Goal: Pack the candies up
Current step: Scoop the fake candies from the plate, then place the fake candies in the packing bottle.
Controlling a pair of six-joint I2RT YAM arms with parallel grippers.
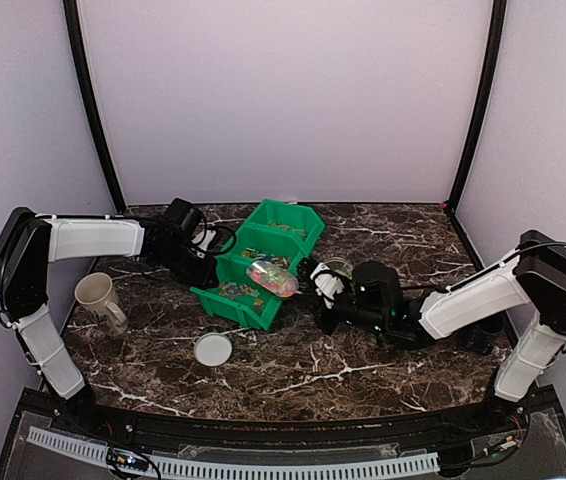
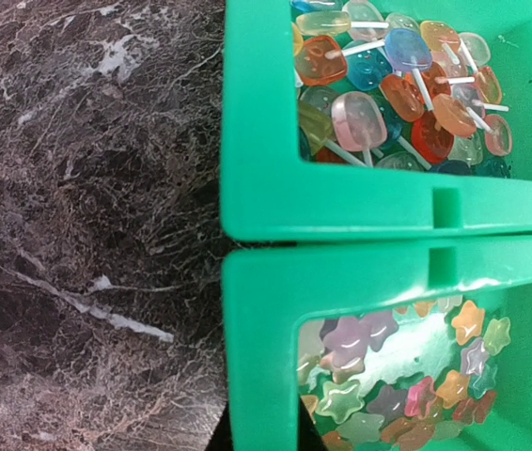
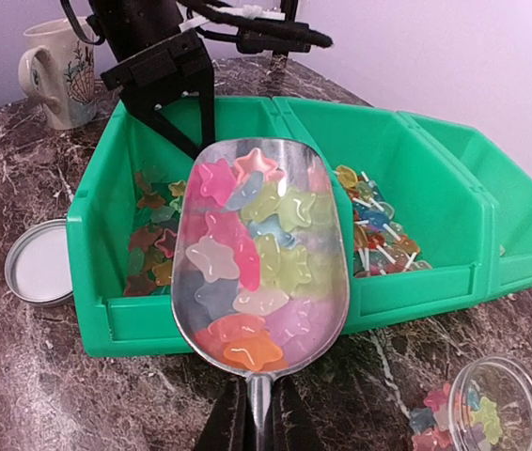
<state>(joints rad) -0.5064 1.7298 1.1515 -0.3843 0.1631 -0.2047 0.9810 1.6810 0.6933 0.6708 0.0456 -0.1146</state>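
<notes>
My right gripper (image 3: 259, 425) (image 1: 325, 285) is shut on the handle of a metal scoop (image 3: 191, 310) (image 1: 271, 279). The scoop is held level and heaped with star-shaped candies (image 3: 271, 240), at the near side of the green three-compartment bin (image 3: 416, 282) (image 1: 285, 210). More star candies (image 2: 407, 385) lie in one end compartment. Lollipops (image 2: 398, 85) fill the middle one. My left gripper (image 2: 261, 440) (image 3: 191, 127) is shut on the bin's wall at the star compartment, one dark finger on each side of the rim.
A clear jar (image 3: 496, 404) (image 1: 338, 268) lies beside the bin on the right with a few star candies in it. Its white lid (image 3: 36, 263) (image 1: 213, 350) rests on the marble in front of the bin. A beige mug (image 3: 59, 61) (image 1: 98, 297) stands to the left.
</notes>
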